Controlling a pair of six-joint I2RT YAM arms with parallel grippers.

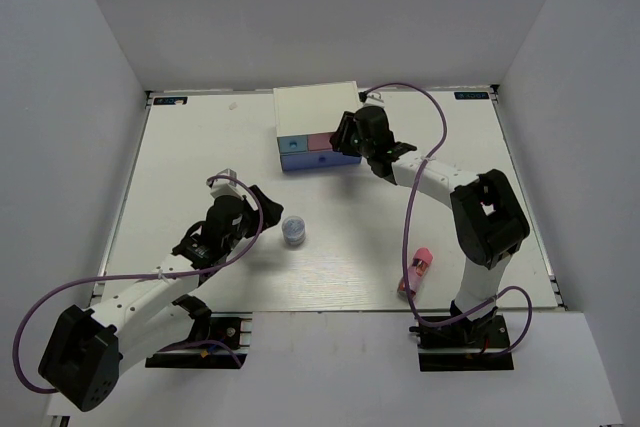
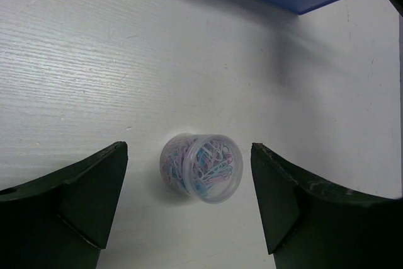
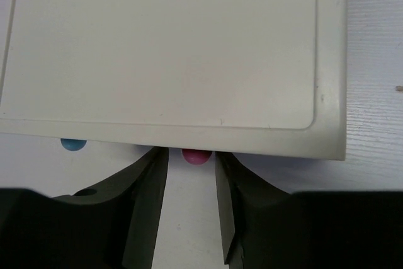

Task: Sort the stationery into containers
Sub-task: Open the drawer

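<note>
Arm bases (image 1: 200,332), white table (image 1: 200,147) bearing small pot (image 1: 294,231) — grey walls (image 1: 60,67) around

On my table (image 1: 200,147) I count: one white drawer chest (image 1: 318,112) bearing three drawer fronts (image 1: 320,160), one small round pot (image 1: 294,230), one pink tube (image 1: 419,267); two knobs (image 3: 196,155) in wrist view.

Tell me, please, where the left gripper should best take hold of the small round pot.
Probably across its curved side wall, from above: the pot is short and round, and sits centred between the left gripper's open fingers.
</note>
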